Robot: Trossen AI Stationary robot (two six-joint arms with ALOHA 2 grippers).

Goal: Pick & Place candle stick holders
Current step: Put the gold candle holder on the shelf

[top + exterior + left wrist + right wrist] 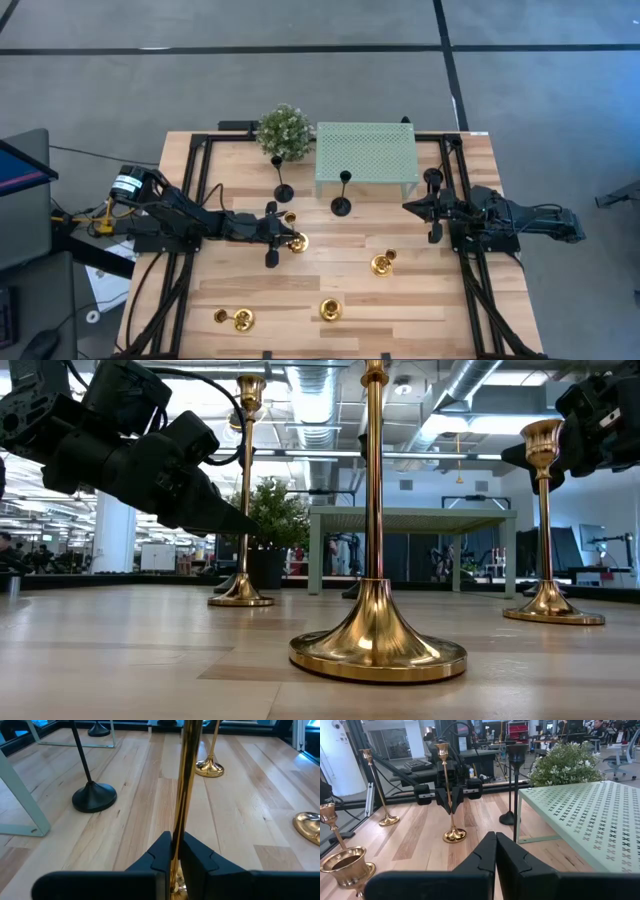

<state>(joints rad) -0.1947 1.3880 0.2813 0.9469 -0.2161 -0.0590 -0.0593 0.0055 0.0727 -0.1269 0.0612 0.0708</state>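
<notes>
Gripping the stem of a tall gold candle stick holder [186, 775], the left claw [175, 851] stands pinched narrow around it, low on the shaft, near the middle of the desk [430, 300]. The holder stands upright, long axis vertical, cup up, base on the wood. Judged risk: the slim polished stem may slip or swing in the grip, tipping the holder against a neighbouring black holder [290, 217]. The right claw [495, 851] waits closed and empty by the mint stand [366, 155].
</notes>
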